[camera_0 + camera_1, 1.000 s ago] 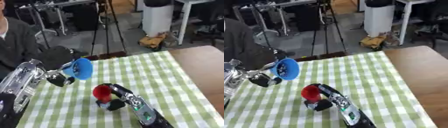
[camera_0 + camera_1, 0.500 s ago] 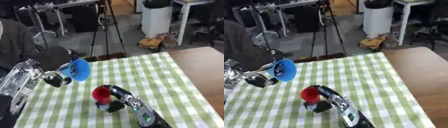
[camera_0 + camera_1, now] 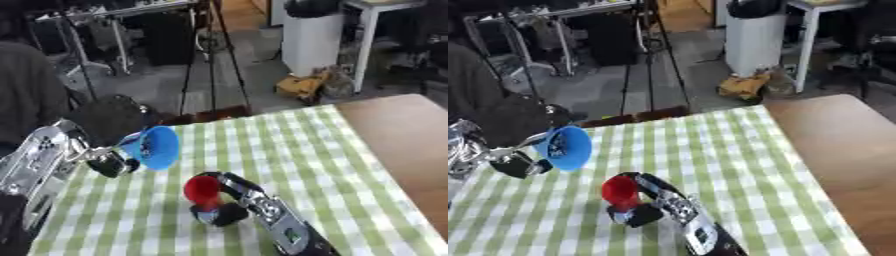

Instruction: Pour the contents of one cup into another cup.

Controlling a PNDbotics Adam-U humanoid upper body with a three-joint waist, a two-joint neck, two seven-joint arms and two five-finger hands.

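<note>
The worktop wears a green-and-white checked cloth, with bare brown wood to the right of it. Left of the red cup, the left hand has its fingers curled round the blue cup, held above the cloth and tipped on its side, mouth facing the red cup. The right hand grips the red cup from the right and below, low over the cloth, its mouth turned up.
</note>
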